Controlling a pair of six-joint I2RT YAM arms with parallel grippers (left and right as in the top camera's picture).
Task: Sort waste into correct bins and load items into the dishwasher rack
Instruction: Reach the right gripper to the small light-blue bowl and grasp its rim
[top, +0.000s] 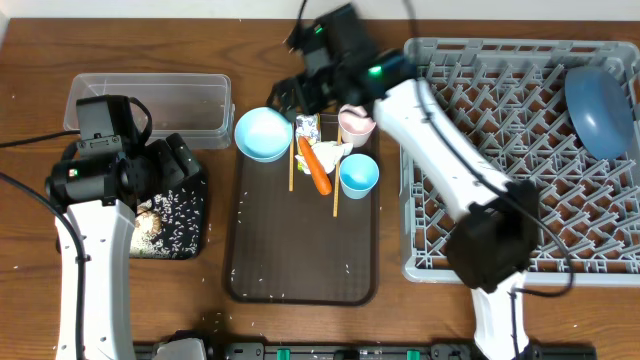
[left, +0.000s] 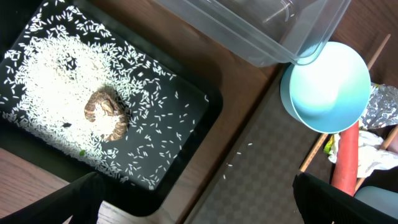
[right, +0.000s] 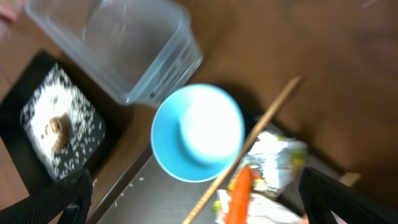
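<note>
Right gripper (right: 194, 186): fingers apart, empty, near the desk's far edge; small light-blue bowl (top: 264, 133) just beneath and ahead, mouth up; orange carrot (top: 315, 166) beside it, long axis toward the near edge; left gripper (left: 196, 180), likewise apart, farther off over the black tray (left: 186, 78).

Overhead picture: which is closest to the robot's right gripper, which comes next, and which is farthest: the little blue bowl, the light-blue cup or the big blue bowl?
From the right gripper:
1. little blue bowl, right beside it, at the brown tray's top-left corner.
2. light-blue cup, farther down the tray's right side.
3. big blue bowl, far right, in the grey rack.
</note>
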